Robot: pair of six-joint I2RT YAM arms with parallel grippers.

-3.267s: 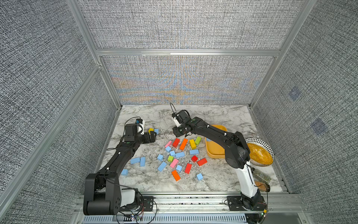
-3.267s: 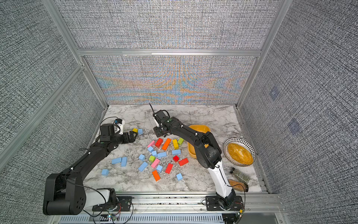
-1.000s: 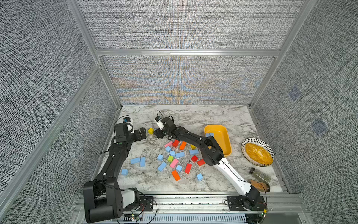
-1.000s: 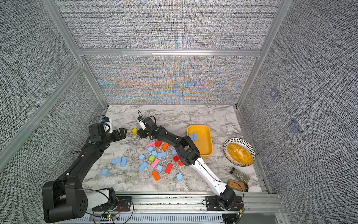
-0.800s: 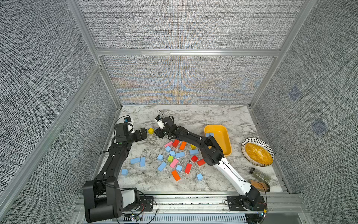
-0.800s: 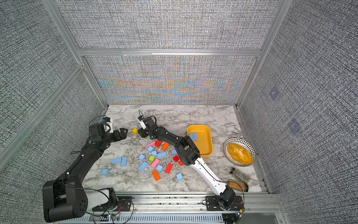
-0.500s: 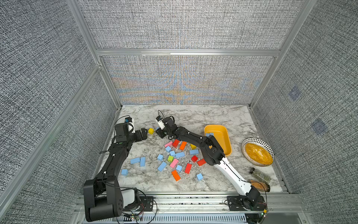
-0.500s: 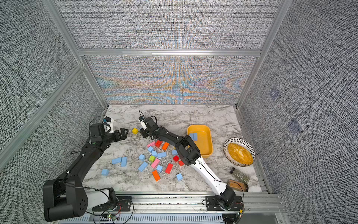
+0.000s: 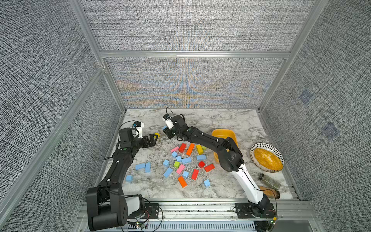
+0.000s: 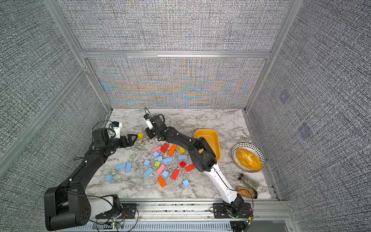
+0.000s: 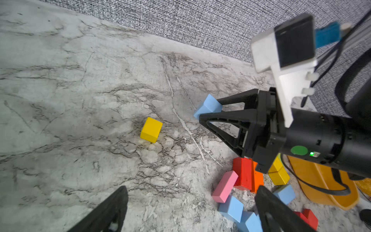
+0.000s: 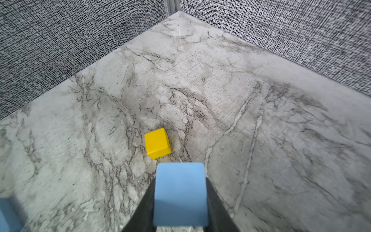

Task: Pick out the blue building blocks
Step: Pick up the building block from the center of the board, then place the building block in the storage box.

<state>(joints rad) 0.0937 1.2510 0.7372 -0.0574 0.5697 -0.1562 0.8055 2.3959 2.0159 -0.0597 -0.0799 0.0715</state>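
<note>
Right wrist view: your right gripper (image 12: 180, 180) has its jaws clamped on a blue cube (image 12: 180, 192). The cube's flat sides sit against both fingers and its front part sticks out past the tips.
Held cube, place: just beside the yellow cube (image 12: 157, 143), on the side towards your right arm, and not touching it.
Left gripper (image 10: 134, 138): jaws wide apart and empty, just beside the yellow cube on the opposite side from the held cube.
Step in hand: I judge the grasp made, the cube is lifted and the carry is under way.
Doing it well: keep the cube up as you swing, so it does not clip the yellow cube. In the left wrist view it looks cocked between the tips, so move slowly and keep the squeeze steady. Hold the left arm where it is until the right has cleared.
Likely drop point: the yellow tray (image 9: 223, 134), well apart from the yellow cube and past the mixed pile. That it is the goal is my guess.
Blue building blocks (image 9: 186, 160) not yet picked: several lie in the mixed pile, near the yellow cube on the rig side. A touching pair and two singles lie further out the same way.
Hidden: your right arm crosses the tray in both top views, so I cannot tell what lies in it.
Cut off: both fingers of the left gripper run out of the left wrist view.
</note>
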